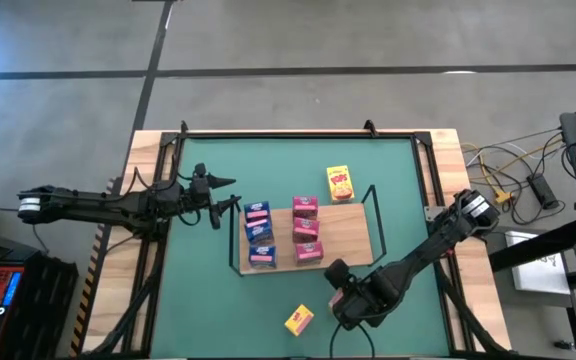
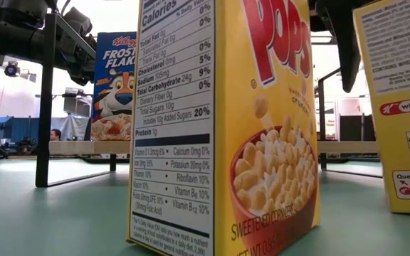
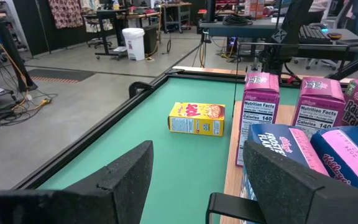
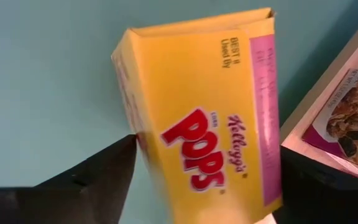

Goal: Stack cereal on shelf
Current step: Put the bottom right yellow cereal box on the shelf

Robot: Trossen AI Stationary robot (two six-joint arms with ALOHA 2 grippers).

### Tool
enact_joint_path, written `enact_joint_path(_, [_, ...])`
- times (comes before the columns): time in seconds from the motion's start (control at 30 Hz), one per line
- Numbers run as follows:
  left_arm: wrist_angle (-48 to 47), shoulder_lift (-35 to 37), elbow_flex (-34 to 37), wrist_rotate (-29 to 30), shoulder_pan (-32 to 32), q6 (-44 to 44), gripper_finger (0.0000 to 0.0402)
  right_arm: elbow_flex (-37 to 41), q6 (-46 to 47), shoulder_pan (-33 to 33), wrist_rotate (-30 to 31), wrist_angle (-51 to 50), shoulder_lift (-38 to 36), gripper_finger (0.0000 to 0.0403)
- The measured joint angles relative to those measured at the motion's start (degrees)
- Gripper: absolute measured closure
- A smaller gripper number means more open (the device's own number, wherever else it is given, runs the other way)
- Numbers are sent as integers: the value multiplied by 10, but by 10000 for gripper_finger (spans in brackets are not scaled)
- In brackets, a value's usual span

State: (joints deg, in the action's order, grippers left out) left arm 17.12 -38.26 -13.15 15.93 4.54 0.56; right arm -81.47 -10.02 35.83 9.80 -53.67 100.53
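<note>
Looming against the low camera, a yellow Pops box [image 2: 223, 128] fills most of that view; its narrow side carries a nutrition table with "Calories", "Total Fat 0g" and "Protein 1g", its front the red "POPS" lettering, a bowl of cereal and a cut-off line reading "SWEETENED CORN CEREAL"; a second yellow box [image 2: 401, 99] is cropped at that picture's right edge, with only "Questions" and part of a web address legible.

From above, the green table [image 1: 198, 300] holds the shelf [image 1: 343, 235], a light-wood board with black rails, near its middle; on it lie blue boxes [image 1: 259, 232], "Frosted Flakes" by the low view, and pink boxes [image 1: 307, 228] marked "Nutrition Facts" and "Calories 140"; there are three in each row.

Another yellow box [image 1: 340, 183] lies flat off the shelf, near its far right corner; a further one [image 1: 299, 320] lies near the table's front edge.

At the front, the right gripper [image 1: 343, 297] has its jaws partly spread either side of a "Kellogg's Pops" box [image 4: 207, 124]; whether they grip it cannot be told.

Waiting left of the shelf, the left gripper [image 1: 211, 205] has its jaws part-open, holding nothing.
</note>
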Motion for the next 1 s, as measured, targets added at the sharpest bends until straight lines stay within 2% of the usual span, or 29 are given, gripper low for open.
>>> enact_joint_path(0.5, [0,0,0,0,0,0,168,-7,61,0,-24,-9,-4,229])
enact_joint_path(0.83, [0,0,0,0,0,0,168,-32,124,-3,-7,-80,-54,239])
enact_joint_path(1.0, [0,0,0,0,0,0,168,-33,149,-31,8,-108,-98,242])
